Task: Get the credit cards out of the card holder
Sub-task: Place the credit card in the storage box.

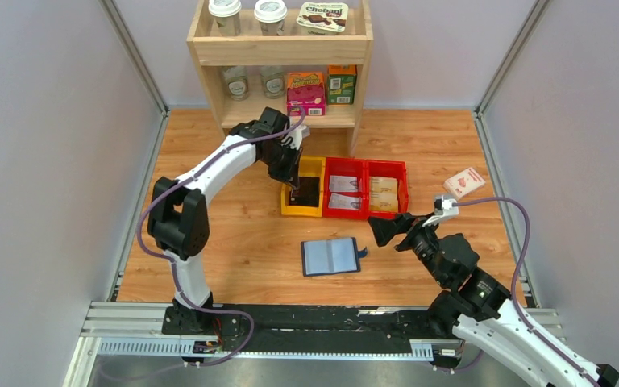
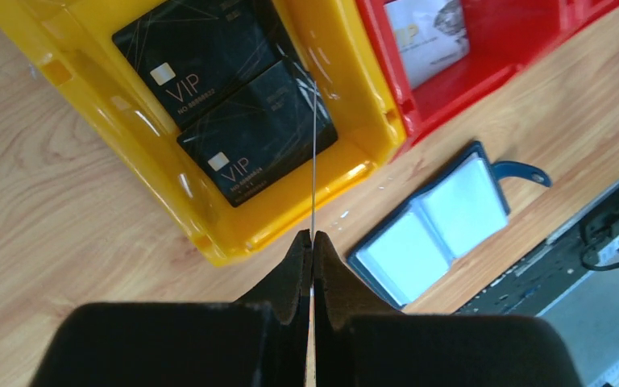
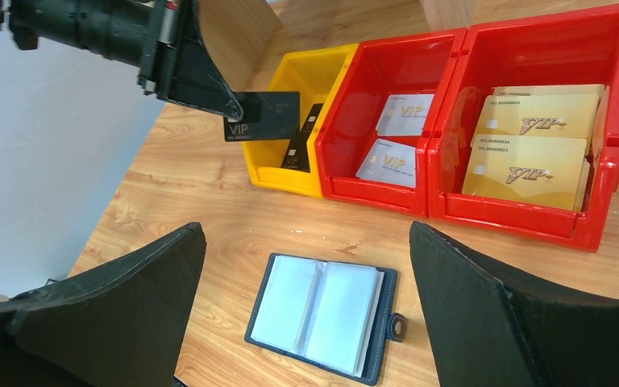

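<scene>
Top external view gives you the wooden table (image 1: 242,266) first, with the pine shelf (image 1: 282,52) at its twelve o'clock edge. Near the middle, three bins stand in a touching row: a yellow bin (image 1: 313,161), then two red bins (image 1: 367,163) toward three o'clock. At six o'clock of that row the card holder (image 1: 332,256) lies open and flat, pale sleeves up, snap tab on its three o'clock edge.

Your right gripper (image 1: 381,231) hovers at the holder's two o'clock, jaws spread wide and holding nothing. Your left gripper (image 1: 294,192) hangs over the yellow bin, at the holder's eleven o'clock, clenched on one black credit card (image 3: 262,115). From the left wrist you see that card edge-on, a thin line rising from between the fingers.

Two more black VIP cards (image 2: 209,72) lie overlapping on the yellow bin's floor. Silver cards (image 3: 399,117) lie in the middle bin, gold cards (image 3: 524,149) in the far one.
</scene>
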Controlling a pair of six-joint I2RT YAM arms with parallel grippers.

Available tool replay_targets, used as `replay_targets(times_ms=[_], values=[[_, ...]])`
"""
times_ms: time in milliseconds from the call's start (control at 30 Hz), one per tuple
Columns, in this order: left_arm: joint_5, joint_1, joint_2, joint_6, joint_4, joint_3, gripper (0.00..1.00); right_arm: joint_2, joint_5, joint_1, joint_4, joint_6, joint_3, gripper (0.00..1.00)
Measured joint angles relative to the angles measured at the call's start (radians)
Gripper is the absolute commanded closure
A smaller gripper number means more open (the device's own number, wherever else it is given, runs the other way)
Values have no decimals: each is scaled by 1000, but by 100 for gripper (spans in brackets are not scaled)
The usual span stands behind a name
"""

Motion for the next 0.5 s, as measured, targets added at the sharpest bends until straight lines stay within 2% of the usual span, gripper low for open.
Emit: replay_targets(times_ms=[200, 400, 500], values=[[1, 0, 122, 72, -74, 63, 98, -20, 9, 0, -16, 0, 0, 0], [34, -1, 142, 82, -64, 63, 97, -21, 11, 0, -16, 0, 0, 0], [42, -3, 148, 80, -49, 63, 94, -16, 10, 0, -16, 0, 0, 0]])
